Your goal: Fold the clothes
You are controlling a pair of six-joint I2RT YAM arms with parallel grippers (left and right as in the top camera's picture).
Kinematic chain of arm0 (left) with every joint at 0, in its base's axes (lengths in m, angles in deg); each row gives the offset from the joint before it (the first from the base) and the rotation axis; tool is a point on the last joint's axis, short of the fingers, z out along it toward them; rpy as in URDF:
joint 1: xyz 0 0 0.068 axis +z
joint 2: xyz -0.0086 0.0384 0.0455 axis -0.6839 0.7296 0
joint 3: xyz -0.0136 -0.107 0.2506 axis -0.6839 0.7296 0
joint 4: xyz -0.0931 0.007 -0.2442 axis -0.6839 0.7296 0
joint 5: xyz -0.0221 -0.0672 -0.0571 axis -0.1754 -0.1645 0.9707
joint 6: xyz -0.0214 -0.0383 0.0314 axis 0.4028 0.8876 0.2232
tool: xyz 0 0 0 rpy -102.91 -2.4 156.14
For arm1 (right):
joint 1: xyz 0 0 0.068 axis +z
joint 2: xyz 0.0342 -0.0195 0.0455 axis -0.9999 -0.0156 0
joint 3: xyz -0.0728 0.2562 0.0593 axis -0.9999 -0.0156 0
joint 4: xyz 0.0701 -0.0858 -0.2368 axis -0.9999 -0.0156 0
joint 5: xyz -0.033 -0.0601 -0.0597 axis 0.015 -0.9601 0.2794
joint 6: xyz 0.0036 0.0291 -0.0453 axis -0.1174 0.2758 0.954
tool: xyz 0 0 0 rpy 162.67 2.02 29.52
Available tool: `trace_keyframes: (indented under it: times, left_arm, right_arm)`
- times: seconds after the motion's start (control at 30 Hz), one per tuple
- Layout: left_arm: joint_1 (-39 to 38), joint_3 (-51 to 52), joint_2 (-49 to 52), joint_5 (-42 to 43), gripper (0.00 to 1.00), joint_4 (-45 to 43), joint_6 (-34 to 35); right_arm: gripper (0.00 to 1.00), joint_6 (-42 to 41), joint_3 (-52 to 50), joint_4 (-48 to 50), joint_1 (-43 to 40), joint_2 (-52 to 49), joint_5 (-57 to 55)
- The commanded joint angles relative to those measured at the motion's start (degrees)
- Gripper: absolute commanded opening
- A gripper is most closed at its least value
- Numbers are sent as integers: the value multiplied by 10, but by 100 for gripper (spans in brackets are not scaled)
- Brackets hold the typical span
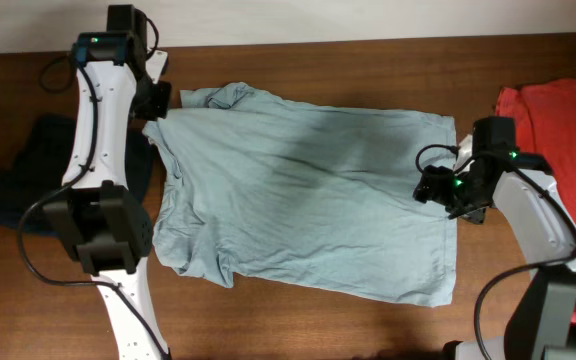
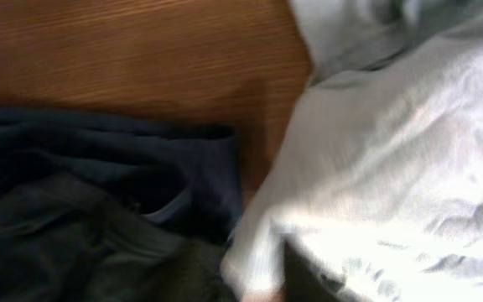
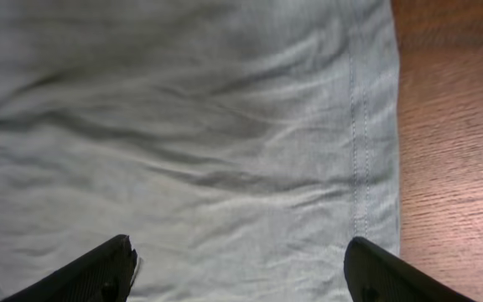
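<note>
A pale grey-blue T-shirt [image 1: 308,190] lies spread on the wooden table [image 1: 318,320], wrinkled along its left side. My left gripper [image 1: 158,105] is at the shirt's upper left corner. In the left wrist view the gripper [image 2: 262,281] looks partly open close to the shirt [image 2: 392,151], though the view is blurred. My right gripper [image 1: 433,188] hovers over the shirt's right hem. In the right wrist view it [image 3: 237,273] is wide open over the cloth [image 3: 208,126], holding nothing.
A dark navy garment [image 1: 28,170] lies crumpled at the left edge, close to the left arm; it also shows in the left wrist view [image 2: 82,193]. An orange-red shirt [image 1: 563,110] lies at the far right. Bare wood [image 3: 451,126] runs beside the hem.
</note>
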Motion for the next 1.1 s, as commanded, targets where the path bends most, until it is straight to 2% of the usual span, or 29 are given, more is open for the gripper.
trace_keyframes:
  times: [0.0, 0.03, 0.17, 0.27, 0.33, 0.5, 0.67, 0.83, 1.07]
  left_arm:
    - [17, -4, -8, -19, 68, 12, 11]
    - [19, -4, -8, -10, 71, 20, 13]
    - [21, -4, -8, 44, 70, 49, 12]
    - [15, -4, -10, 59, 60, 71, 12]
    - [12, -4, -29, 65, 58, 84, 12]
    - [14, -4, -128, 68, 59, 137, 13]
    - [18, 6, -223, 68, 59, 170, 46]
    - [18, 102, -294, 85, 59, 162, 76]
    - [18, 342, -334, 167, 59, 118, 77]
  right_arm:
    - [84, -8, -2, 28, -2, -3, -30]
    - [85, -8, -2, 38, -4, -3, -34]
    - [80, -9, -2, 23, -6, -4, -24]
    - [80, -2, -2, -30, -6, -4, -28]
    - [80, -2, -2, -53, -6, -3, -29]
    - [81, 13, -2, -82, -6, 24, 4]
    - [82, 15, -2, -138, -6, 118, 14]
    - [90, -1, -2, -180, -6, 214, 11]
    - [96, -5, -3, -189, -6, 224, 10]
